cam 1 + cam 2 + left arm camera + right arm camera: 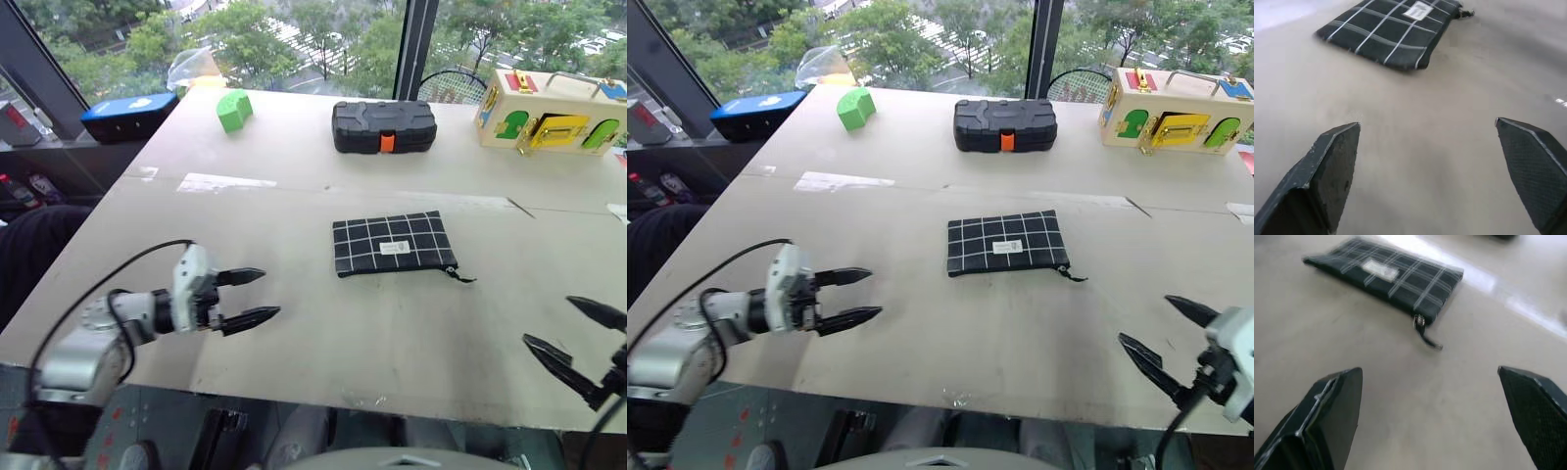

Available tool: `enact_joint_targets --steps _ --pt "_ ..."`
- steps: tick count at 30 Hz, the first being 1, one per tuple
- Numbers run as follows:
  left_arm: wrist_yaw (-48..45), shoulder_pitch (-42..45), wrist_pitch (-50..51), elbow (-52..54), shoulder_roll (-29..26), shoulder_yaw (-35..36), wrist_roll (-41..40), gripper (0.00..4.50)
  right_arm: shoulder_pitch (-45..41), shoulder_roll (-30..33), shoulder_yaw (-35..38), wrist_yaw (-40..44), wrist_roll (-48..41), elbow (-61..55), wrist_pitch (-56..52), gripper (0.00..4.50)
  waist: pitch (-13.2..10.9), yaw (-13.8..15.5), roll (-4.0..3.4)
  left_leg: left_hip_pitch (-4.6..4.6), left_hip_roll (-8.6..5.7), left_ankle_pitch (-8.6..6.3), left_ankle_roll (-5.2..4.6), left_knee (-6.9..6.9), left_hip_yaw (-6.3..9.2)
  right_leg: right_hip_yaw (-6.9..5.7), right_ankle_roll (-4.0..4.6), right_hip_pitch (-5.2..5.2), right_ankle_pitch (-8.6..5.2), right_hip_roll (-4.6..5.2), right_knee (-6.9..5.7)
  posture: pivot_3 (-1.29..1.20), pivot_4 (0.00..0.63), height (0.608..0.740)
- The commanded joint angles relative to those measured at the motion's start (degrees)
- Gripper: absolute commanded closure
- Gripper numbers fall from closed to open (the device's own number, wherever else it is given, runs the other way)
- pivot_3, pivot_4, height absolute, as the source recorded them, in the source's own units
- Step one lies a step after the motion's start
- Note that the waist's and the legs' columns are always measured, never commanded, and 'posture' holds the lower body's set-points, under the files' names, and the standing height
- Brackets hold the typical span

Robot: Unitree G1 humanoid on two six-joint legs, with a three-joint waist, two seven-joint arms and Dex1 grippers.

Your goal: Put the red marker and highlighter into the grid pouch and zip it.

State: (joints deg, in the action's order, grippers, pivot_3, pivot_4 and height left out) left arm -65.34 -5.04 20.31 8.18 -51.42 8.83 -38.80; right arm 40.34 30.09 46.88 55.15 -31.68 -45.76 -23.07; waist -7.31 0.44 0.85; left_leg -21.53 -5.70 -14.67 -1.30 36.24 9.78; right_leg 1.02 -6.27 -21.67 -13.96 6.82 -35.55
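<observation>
Black grid pouch [394, 245] flat, lengthwise left-right, zipper pull rightward

The grid pouch [394, 244], lying ahead of and between both hands, looks like soft matt black cloth crossed by thin white lines, with a small white label that looks like fabric or paper and a short cord on its zip pull. The surface [294, 333] under it is a pale, matt board, smooth with faint scuffs. The left hand [257, 297] has black fingers [1334, 166] of hard plastic with finely dimpled, matt inner faces; the right hand [580, 340] has the same textured black finish. Well beyond the pouch, the black case [384, 126] is moulded, slightly glossy plastic with an orange latch, and the green block [233, 110] looks smooth and matt.
</observation>
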Motion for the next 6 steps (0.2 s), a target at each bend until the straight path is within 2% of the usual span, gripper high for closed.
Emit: enact_joint_targets --steps 1,6 --pt "-1.1 -5.7 4.7 4.8 -1.7 6.4 -4.0 0.02 4.9 -2.1 5.9 4.7 -1.8 2.2 7.1 0.0 0.0 0.4 0.04 0.0 0.0 -0.03 -0.02 0.0 -0.05 0.06 0.12 0.01 -0.08 0.0 0.05 0.0 0.15 0.74" --pt "0.1 -7.9 8.0 7.4 -0.6 9.3 -5.8 0.02 8.6 -3.6 6.1 7.4 -0.8 6.7 13.5 0.0 0.0 0.7 0.07 -0.04 0.01 -0.12 0.11 -0.01 -0.03 0.04 0.26 -0.02 -0.12 0.03 0.09 0.0 0.15 0.74"
